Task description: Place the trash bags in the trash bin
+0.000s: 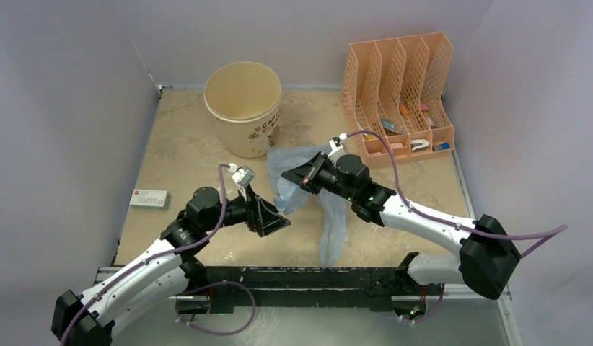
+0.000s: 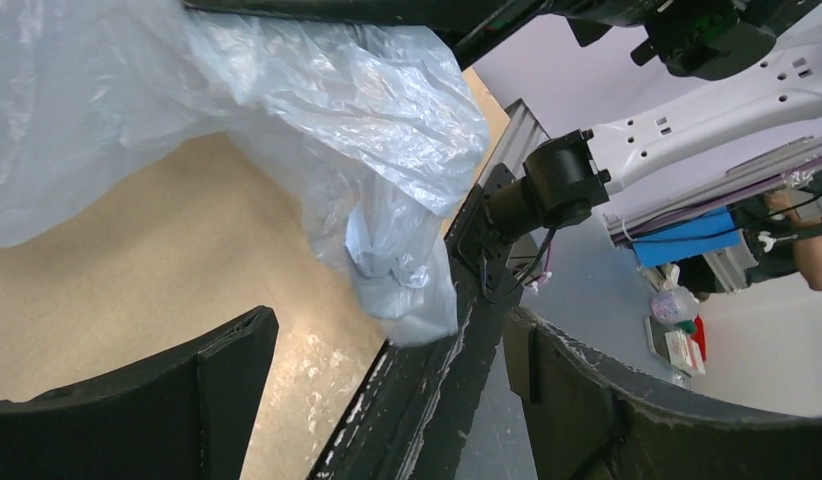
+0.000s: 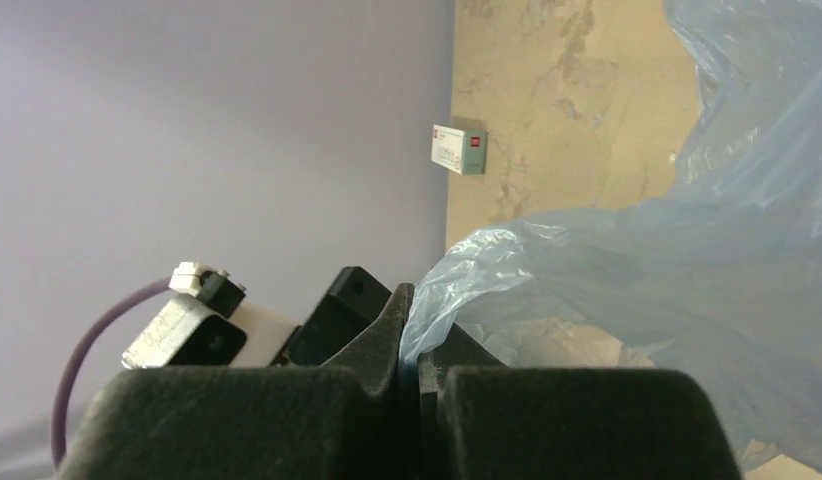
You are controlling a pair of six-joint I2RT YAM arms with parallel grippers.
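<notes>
Near bin (image 1: 247, 135), right pincer (image 1: 286, 175) pinching bag (image 1: 332, 216) (crinkly)

From above, the right arm (image 1: 416, 213) hides the middle of the bag (image 1: 331, 227), and the print on the bin (image 1: 236, 137) at 12 o'clock is too small to read. So are the bits in the organizer (image 1: 394, 79) at 1 o'clock and the label on the box (image 1: 149, 198) at 9 o'clock. Both wrist views cut the bag off at their edges.

We count one trash bag (image 1: 331, 216), one trash bin (image 1: 239, 137), one mesh file organizer (image 1: 366, 79), one white box (image 1: 149, 198), two grippers: left gripper (image 1: 276, 216), right gripper (image 1: 288, 176).
</notes>
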